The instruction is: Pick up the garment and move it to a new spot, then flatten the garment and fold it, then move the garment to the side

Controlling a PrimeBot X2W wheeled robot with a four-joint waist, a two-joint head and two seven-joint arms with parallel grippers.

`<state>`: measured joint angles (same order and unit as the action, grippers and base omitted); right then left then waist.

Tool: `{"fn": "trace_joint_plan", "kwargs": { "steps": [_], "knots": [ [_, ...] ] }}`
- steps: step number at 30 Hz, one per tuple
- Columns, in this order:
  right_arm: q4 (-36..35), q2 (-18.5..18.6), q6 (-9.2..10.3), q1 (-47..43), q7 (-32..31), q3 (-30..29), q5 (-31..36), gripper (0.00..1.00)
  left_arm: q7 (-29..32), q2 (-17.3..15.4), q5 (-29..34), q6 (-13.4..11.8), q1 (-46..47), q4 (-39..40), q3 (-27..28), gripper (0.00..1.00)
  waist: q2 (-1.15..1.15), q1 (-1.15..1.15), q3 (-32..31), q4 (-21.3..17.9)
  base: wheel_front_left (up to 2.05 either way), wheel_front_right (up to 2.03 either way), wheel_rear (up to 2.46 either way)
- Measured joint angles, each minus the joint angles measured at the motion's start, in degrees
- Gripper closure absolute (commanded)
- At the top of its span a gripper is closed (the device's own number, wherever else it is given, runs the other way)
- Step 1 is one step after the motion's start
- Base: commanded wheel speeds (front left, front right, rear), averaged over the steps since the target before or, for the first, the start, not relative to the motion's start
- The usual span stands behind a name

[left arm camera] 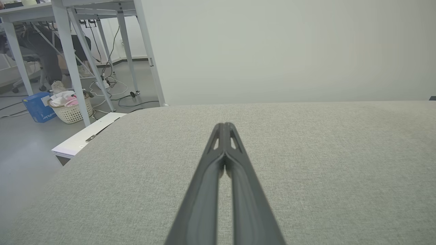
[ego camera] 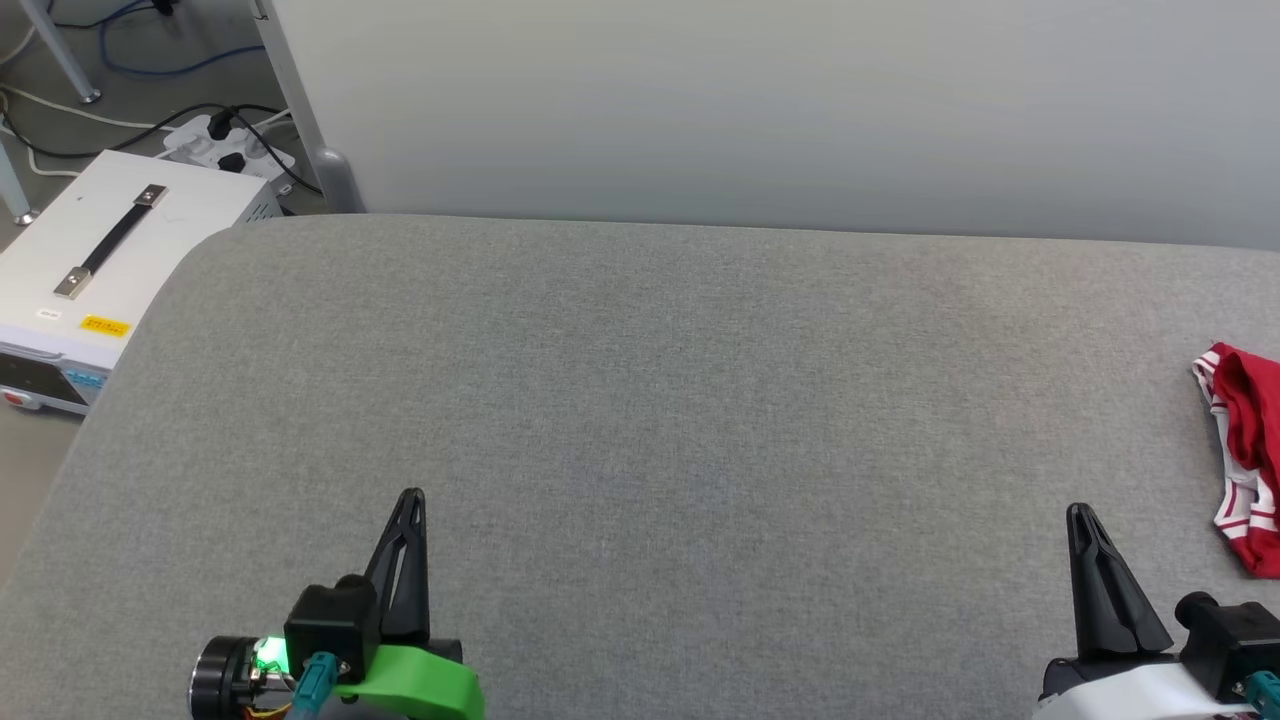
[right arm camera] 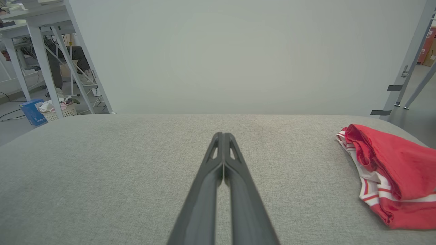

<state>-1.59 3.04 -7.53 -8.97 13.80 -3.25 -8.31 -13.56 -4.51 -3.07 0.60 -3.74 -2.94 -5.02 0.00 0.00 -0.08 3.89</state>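
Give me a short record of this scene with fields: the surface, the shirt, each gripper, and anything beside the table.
table: grey fabric top
shirt: red and white, folded up, at the table's right edge
left gripper: shut, holding nothing
right gripper: shut, holding nothing, apart from the shirt
white box: left of the table, black handle on top

Work surface [ego camera: 640,400]: covered in grey woven cloth, matt, with a fine rough weave noted up close.
Shirt [right arm camera: 391,170]: made of thin red cloth, smooth and faintly shiny; striped trim in the same soft fabric.
Left gripper [left arm camera: 224,125], right gripper [right arm camera: 223,134]: moulded in dark plastic, matt.
Green bracket [ego camera: 420,680]: smooth plastic, semi-gloss.
White box [ego camera: 180,240]: painted casing, matt; strap handle [ego camera: 110,240] fixed by bright metal ends.
Basket [left arm camera: 73,112]: woven, pale.
Wall [ego camera: 750,100]: plain, matt.
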Motion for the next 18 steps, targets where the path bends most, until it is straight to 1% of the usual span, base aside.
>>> {"fn": "trace_joint_plan", "kwargs": {
  "steps": [18],
  "knots": [
    [0.19, -0.01, 0.0, 0.99, -2.09, 0.48, 1.1, 1.0, 2.01, 0.12, 0.14, -0.02, 0.1, 0.3, 0.81, 1.0, 0.0, 0.0, 0.01, -0.59, 0.0, 0.0, 0.0]
  ]
}}
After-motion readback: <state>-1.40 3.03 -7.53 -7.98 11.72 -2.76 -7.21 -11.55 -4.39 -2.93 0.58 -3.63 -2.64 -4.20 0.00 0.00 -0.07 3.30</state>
